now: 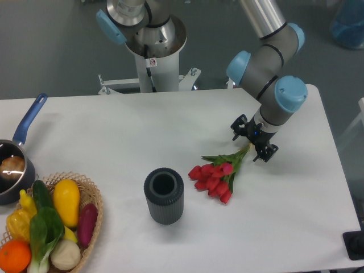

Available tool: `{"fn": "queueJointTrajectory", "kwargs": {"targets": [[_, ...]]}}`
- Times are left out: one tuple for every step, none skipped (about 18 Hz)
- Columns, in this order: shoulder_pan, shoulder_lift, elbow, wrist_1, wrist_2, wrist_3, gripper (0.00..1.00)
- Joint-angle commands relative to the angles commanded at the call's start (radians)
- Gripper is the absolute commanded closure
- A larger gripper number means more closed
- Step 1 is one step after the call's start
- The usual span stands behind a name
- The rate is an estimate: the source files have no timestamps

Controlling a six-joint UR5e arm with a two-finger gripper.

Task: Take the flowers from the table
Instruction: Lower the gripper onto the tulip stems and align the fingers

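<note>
The small bunch of red tulips with green leaves and thin tied green stems (219,173) lies flat on the large white rectangular bench (114,131), right of centre, blooms pointing toward the ribbed dark grey cylindrical vase (164,196) and stems running up and right. The black two-finger claw (254,142) sits low over the stem ends, its fingers standing to either side of them; whether they already pinch the stems or only straddle them I cannot tell at this size. The bunch looks light and floppy, likely soft fabric or plastic: the heads would droop from a stem grip, and the petals would crush or slip under pressure. The bundled stems, narrow and firmer, are the sensible place to hold, close to the leaves so the bunch swings less. At the left edge stand a woven wicker basket (94,199) of glossy vegetables and fruit and a blue-handled saucepan (20,156).
</note>
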Motion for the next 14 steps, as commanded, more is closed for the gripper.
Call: {"fn": "queueJointTrajectory", "kwargs": {"targets": [[0.002, 0.002, 0.0, 0.0, 0.0, 0.0, 0.2], [0.002, 0.002, 0.0, 0.0, 0.0, 0.002, 0.22], [0.002, 0.002, 0.002, 0.0, 0.0, 0.002, 0.23], [0.002, 0.003, 0.0, 0.0, 0.0, 0.003, 0.24], [0.002, 0.003, -0.002, -0.002, 0.0, 0.003, 0.24], [0.0, 0.003, -0.003, -0.002, 0.0, 0.002, 0.24], [0.0, 0.005, -0.011, -0.002, 0.0, 0.003, 0.24], [0.0, 0.006, -0.014, -0.002, 0.0, 0.003, 0.25], [0.0, 0.008, -0.014, -0.002, 0.0, 0.005, 0.25], [0.002, 0.008, -0.014, -0.003, 0.0, 0.005, 0.25], [0.002, 0.008, -0.014, -0.003, 0.0, 0.005, 0.25], [0.002, 0.008, -0.014, -0.003, 0.0, 0.005, 0.26], [0.002, 0.009, -0.014, -0.005, 0.002, 0.005, 0.26], [0.002, 0.009, -0.014, -0.005, 0.002, 0.006, 0.26]]}}
